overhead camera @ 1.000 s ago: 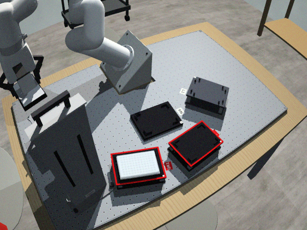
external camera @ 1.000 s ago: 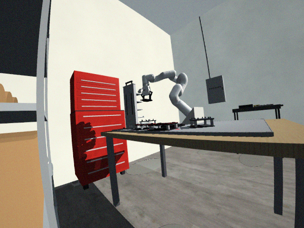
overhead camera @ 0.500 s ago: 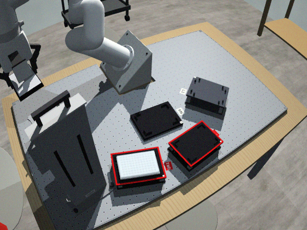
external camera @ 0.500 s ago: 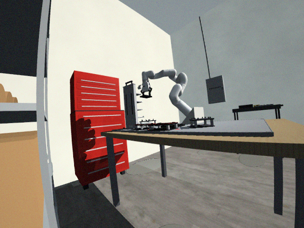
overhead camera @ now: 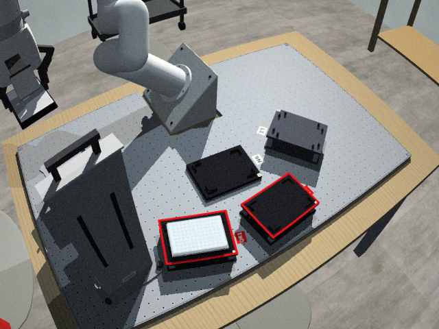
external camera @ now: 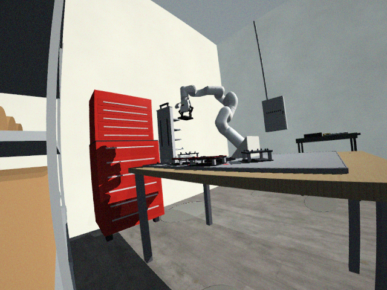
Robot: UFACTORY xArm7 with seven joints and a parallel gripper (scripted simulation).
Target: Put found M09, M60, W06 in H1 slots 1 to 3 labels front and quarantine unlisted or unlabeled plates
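Gripper clamped on a dark plate, held level in the air beside the upper part of the plate hotel; its label cannot be read. In the top view the wrist is cut off at the left edge; fingers small in the exterior view. A white plate sits in one red-framed nest; hotel shelf contents hidden.

The arm arches high, its tool pointing down, clamped on a plate.
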